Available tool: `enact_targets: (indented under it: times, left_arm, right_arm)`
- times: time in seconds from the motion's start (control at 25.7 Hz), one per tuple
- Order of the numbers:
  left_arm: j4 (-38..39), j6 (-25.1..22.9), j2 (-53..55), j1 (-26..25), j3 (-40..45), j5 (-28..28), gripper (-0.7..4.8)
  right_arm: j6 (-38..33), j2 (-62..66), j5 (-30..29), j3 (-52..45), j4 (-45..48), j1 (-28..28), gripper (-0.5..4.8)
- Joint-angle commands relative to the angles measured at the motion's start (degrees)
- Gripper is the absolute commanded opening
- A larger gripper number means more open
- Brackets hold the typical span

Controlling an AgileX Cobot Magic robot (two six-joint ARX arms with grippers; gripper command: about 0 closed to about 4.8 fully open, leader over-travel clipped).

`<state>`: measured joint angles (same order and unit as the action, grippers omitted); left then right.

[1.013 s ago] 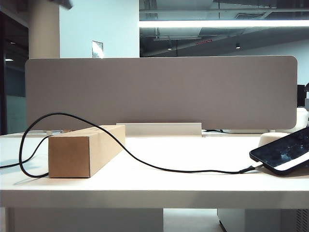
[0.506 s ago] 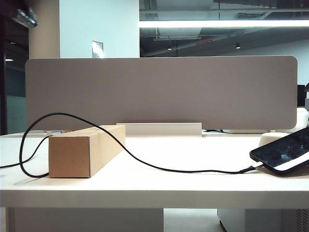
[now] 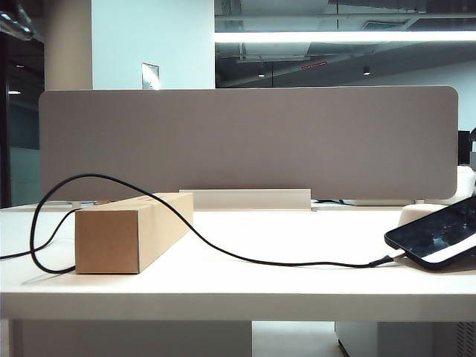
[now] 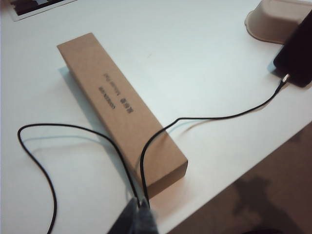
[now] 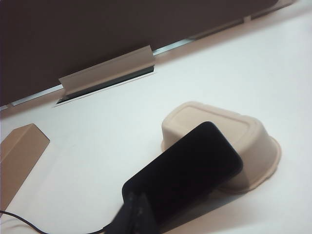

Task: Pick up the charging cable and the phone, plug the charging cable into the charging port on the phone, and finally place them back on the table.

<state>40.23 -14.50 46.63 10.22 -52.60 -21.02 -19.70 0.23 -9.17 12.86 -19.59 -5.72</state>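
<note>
White table (image 3: 245,286) in an office, grey divider (image 3: 245,141) standing along its back edge. Cardboard box (image 3: 130,232) lies on the left part of the table. Phone (image 3: 439,234) sits at the right, tilted, its upper end propped on an upturned beige tray (image 5: 243,141), lower end down on the table. Black cable (image 3: 223,253) is plugged into the phone's low short edge; plug (image 3: 383,260) visible at the port. From there the cable runs left across the table, climbs over the box top, loops down behind the box's left side and goes off the left edge. Left gripper (image 4: 139,219) hangs high above the near end of the box, jaws closed, nothing held; in the left wrist view the cable passes under its tip, touching or not I cannot tell. In the exterior view only a bit of that arm (image 3: 15,22) shows in the upper left corner. Right gripper (image 5: 136,214) is higher than the phone but off to its near side, jaws closed and empty, not seen in the exterior view.
</note>
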Motion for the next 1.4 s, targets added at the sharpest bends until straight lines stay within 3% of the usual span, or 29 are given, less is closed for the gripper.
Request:
enact_targets:
  times: [0.04, 0.31, 0.47, 0.7, 0.93, 1.13, 1.25, 1.4]
  left_arm:
    - [-1.1, 0.0, -3.4, 0.1, 1.5, 3.2, -0.06]
    - [-1.3, 0.0, -11.1, 0.1, 4.4, 3.3, -0.06]
    - [-1.8, 0.0, -16.0, 0.1, 5.8, 6.4, -0.06]
    - [-1.2, 1.5, -21.9, 0.1, 7.5, 8.6, -0.06]
    - [-1.0, 3.2, -26.5, 0.1, 9.5, 8.6, -0.06]
    - [-5.6, 4.3, -27.0, 0.1, 12.5, 8.5, -0.06]
    - [-10.8, 7.2, -27.7, 0.1, 15.6, 8.6, -0.06]
    - [-11.7, 10.2, -30.8, 0.1, 17.6, 11.2, -0.06]
  right_arm:
    - [-0.2, -0.1, 0.3, -0.9, 1.7, 0.0, -0.03]
    - [-0.2, -0.1, 0.3, -8.0, 11.1, 0.0, -0.03]
    - [-0.2, -0.1, 0.0, -11.3, 15.3, 0.1, -0.03]
    - [0.3, -0.1, 0.7, -12.9, 15.2, 3.4, -0.03]
    - [2.0, -0.1, 7.2, -12.9, 14.8, 9.7, -0.03]
    - [2.0, -0.1, 9.2, -12.9, 14.8, 13.3, -0.02]
    - [2.0, -0.1, 9.0, -12.9, 14.7, 14.3, -0.01]
    - [2.0, -0.1, 9.0, -12.9, 14.6, 14.3, -0.01]
